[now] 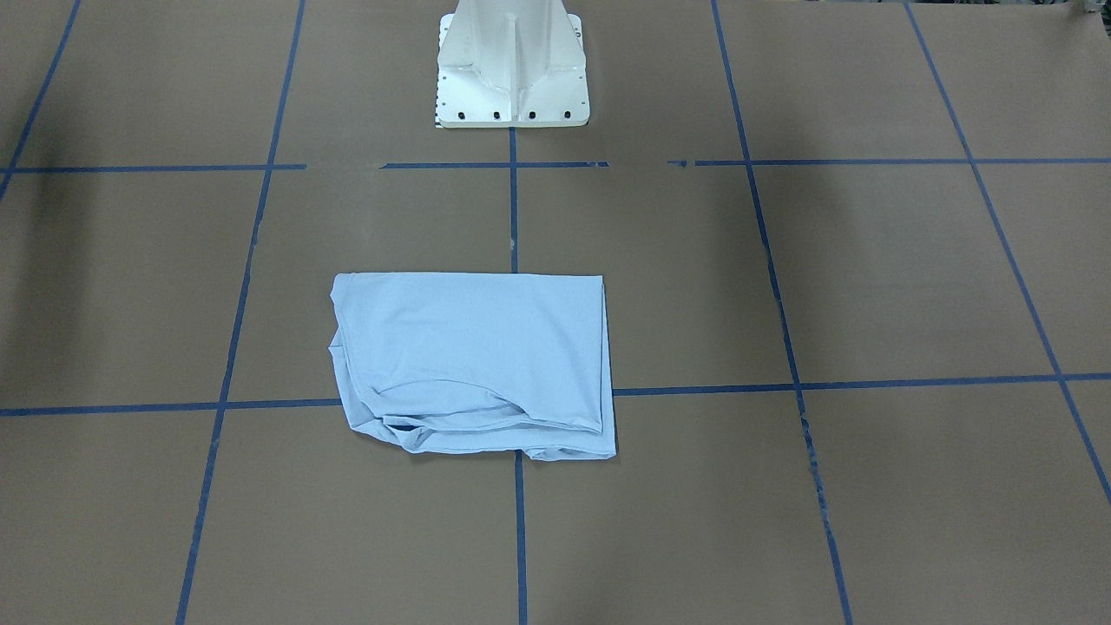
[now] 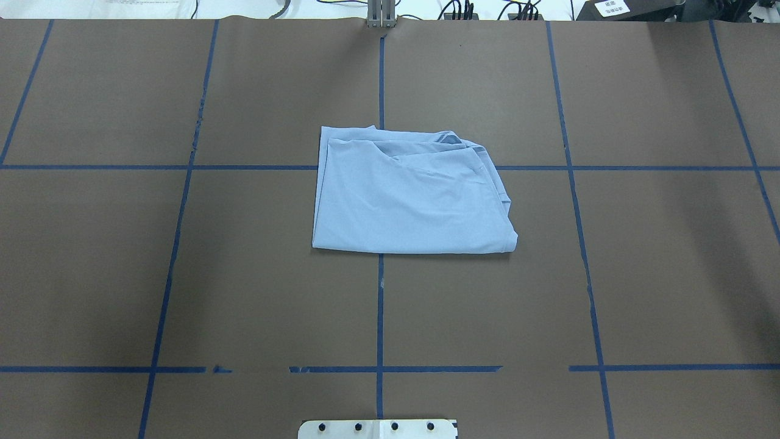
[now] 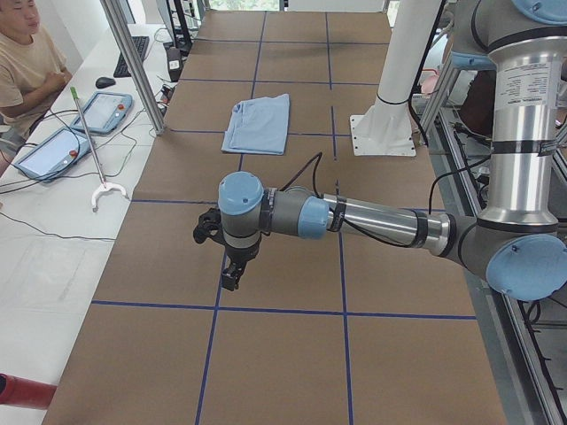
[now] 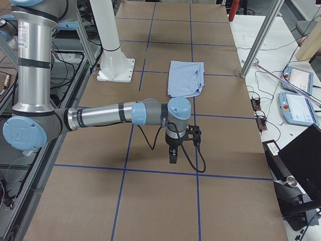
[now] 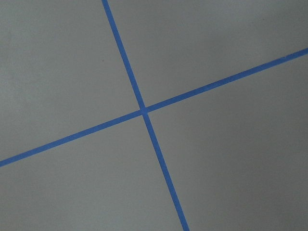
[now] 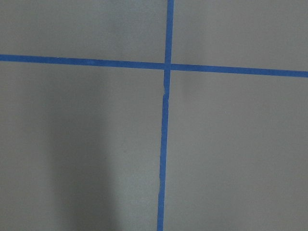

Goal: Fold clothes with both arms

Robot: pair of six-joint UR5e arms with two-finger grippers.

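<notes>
Light blue short-sleeved T-shirt [image 2: 408,195] folded into a rough rectangle, flat at the middle of the brown paper-covered table [image 2: 122,274], straddling the centre line of the blue tape grid [image 2: 380,317]. Layered loose edges face the far, operators' edge. Shirt sits apart from the white pedestal base [image 1: 512,69]. Grey metal left arm [image 3: 381,221] stretches out low near the table's left end, black two-finger left gripper [image 3: 228,283] pointing down; right arm [image 4: 105,116] does the same near the right end with the right gripper [image 4: 173,158]. Both well apart from the shirt. Jaw width: cannot tell for either. Wrist views show only paper and tape crossings.
</notes>
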